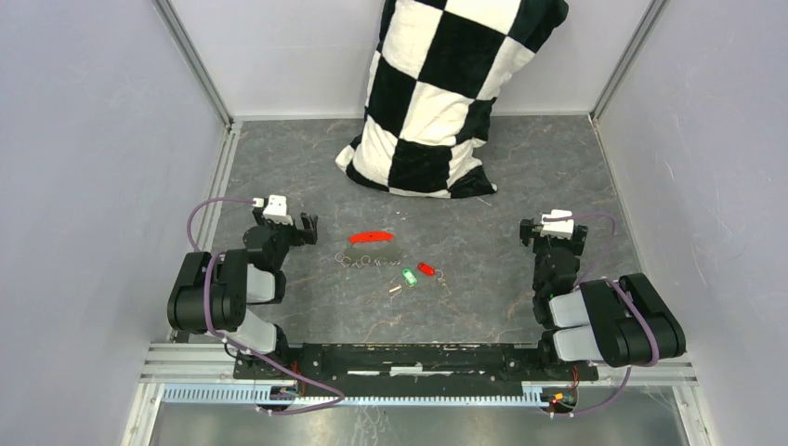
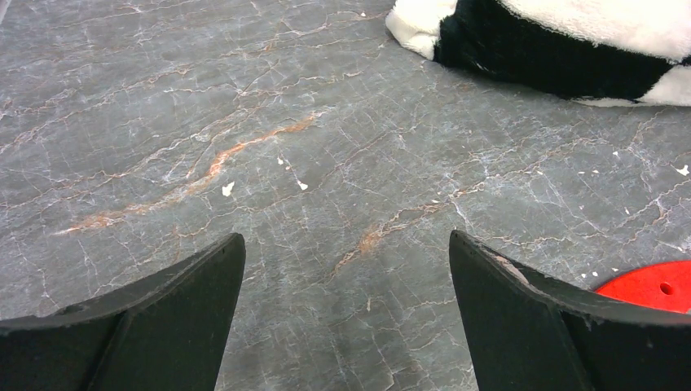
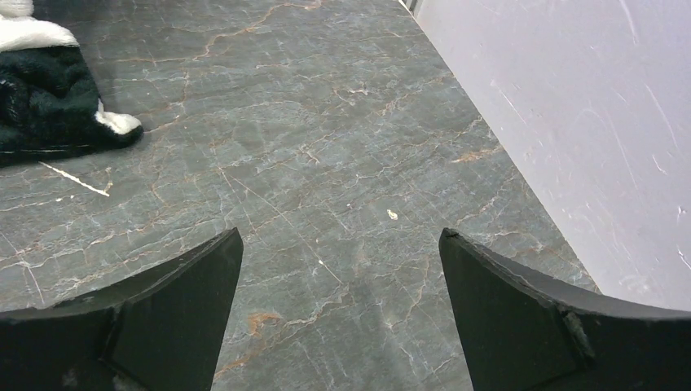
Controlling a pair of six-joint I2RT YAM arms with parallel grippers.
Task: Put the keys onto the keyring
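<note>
My left gripper (image 2: pixel 344 236) hangs over the left side of the tabletop (image 1: pixel 279 158), its jaws spread wide with only bare grey marble between them. My right gripper (image 3: pixel 340 232) is over the right side, close to the side wall (image 3: pixel 587 106), jaws equally wide and holding nothing.

The keyring (image 1: pixel 372 245) lies between my two arms, about midway between the left and right edges. Its red-and-grey fob (image 2: pixel 652 287) is flat on the surface, with the thin wire rings (image 1: pixel 348 261) on its near-left side. From my left wrist I catch just a red corner of the fob past my right finger.

The green-headed key (image 1: pixel 407 276) and the red-headed key (image 1: pixel 426 268) lie side by side just right of the rings, toward the near edge, loose. A black-and-white checkered pillow (image 1: pixel 437 93) leans at the far edge.
</note>
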